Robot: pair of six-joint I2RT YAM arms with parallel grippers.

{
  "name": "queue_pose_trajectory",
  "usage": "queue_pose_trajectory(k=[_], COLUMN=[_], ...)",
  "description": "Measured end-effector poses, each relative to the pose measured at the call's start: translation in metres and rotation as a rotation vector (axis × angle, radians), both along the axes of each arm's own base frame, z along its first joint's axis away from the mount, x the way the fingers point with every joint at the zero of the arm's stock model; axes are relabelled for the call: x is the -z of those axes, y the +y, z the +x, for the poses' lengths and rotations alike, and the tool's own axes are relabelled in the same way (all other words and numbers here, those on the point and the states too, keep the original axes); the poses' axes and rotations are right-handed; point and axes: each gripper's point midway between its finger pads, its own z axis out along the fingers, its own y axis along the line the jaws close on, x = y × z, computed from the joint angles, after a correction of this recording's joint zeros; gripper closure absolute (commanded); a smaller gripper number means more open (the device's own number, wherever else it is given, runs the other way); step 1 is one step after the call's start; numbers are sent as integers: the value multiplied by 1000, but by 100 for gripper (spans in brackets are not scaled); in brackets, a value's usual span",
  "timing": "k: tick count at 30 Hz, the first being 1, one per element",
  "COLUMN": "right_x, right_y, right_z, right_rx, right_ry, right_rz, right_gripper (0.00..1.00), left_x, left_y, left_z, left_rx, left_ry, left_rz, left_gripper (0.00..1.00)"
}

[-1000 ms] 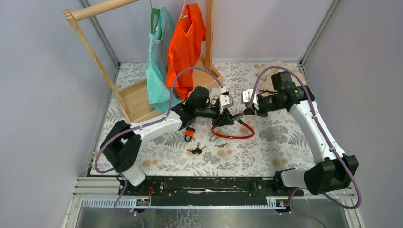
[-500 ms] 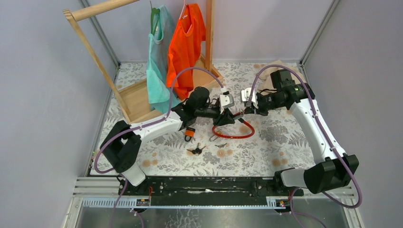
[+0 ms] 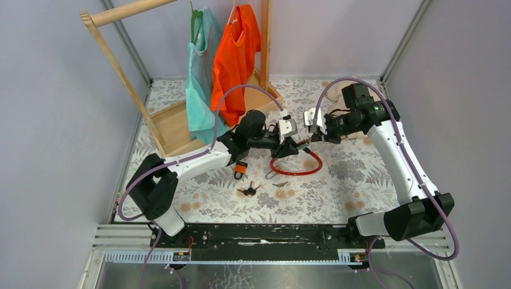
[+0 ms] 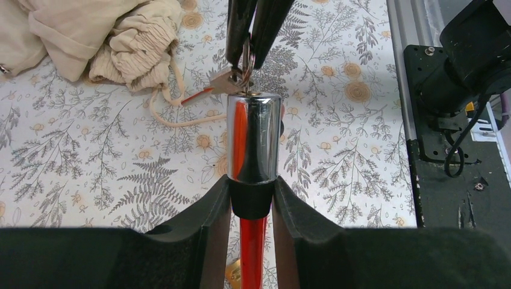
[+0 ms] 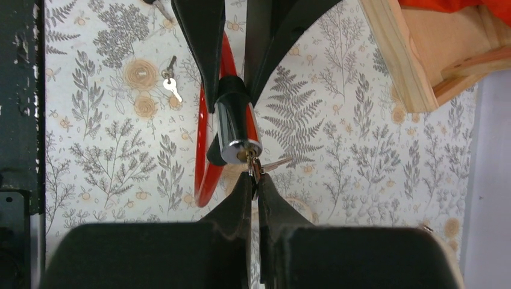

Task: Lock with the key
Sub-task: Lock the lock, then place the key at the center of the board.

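My left gripper (image 3: 291,148) (image 4: 252,198) is shut on the black collar of a red cable lock (image 3: 295,170), holding its chrome cylinder (image 4: 253,139) (image 5: 237,135) level above the table. My right gripper (image 3: 310,139) (image 5: 253,183) is shut on the key (image 5: 252,167), whose blade sits in the keyhole at the cylinder's end. A spare key (image 4: 222,81) on the same ring hangs beside it. The two grippers face each other, tip to tip, over the middle of the table.
A small orange padlock (image 3: 241,170), a black-headed key (image 3: 248,191) and loose small keys (image 3: 280,185) lie on the floral cloth near the left arm. A wooden rack (image 3: 175,123) with teal and orange shirts stands back left. A beige cloth (image 4: 90,30) lies back right.
My right gripper has shifted slightly up and back with the key, and its wrist has turned a little. The red cable loop has hardly moved. The left arm has hardly moved.
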Motion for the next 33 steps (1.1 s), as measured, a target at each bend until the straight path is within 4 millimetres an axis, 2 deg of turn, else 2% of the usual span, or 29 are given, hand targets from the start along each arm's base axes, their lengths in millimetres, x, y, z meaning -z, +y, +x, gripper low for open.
queue_pose_trajectory(k=[11,18,24,28,33], right_x=[-17,-36,-41,-27,-2], right_y=[-11,-36,-62,-63,-71], right_z=[4,22,37,38,37], right_rx=[26,98,225,358,576], right_ry=[-40,-125,-123,-75,-1], right_rz=[-44,-97,-76,-12,47], right_gripper=[100,100,100,100,100], left_x=[-5,0,-2,-16,-54], left_y=[0,3,3,0,-8], left_z=[4,4,4,9,25], left_rx=[-18,-24,-36,-52,-76], left_ry=[-31,-17,11,69,122], left_rz=[-7,9,8,9,-16], left_gripper=[100,100,100,100,100])
